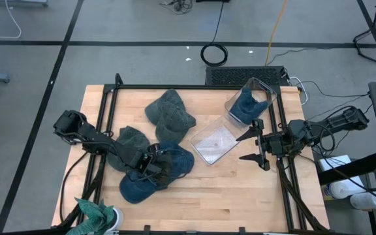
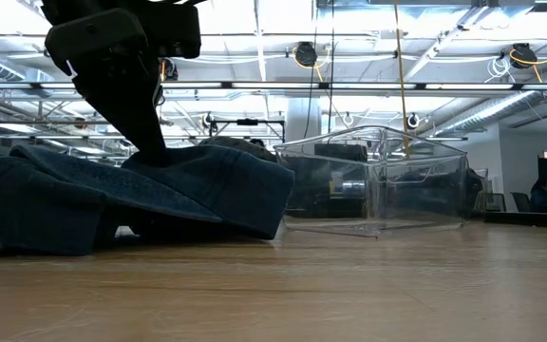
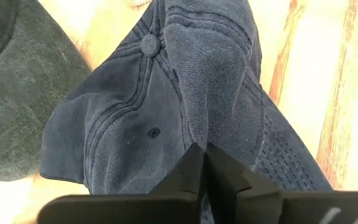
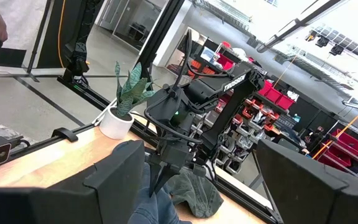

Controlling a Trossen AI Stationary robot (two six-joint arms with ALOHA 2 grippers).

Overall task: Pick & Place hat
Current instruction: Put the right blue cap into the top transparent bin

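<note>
The blue hat [image 1: 158,171] lies in the lower left-centre of the high view on the wooden table [image 1: 240,196], overlapping a dark green hat [image 1: 130,147]. The left gripper [image 1: 154,168] is down on it, jaws pinching a fold of the blue fabric. Another green hat [image 1: 170,114] sits above centre. The right gripper [image 1: 253,145] waits at right, jaws spread, near a clear container [image 1: 250,101].

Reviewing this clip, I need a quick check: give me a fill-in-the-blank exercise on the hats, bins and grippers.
1. The left gripper is ____ on the blue hat.
2. The right gripper stands ____ and holds nothing.
3. The upright clear bin holds a ____ hat.
4. The potted plant stands at the table's ____ near corner.

Missing: shut; open; blue; left
</note>
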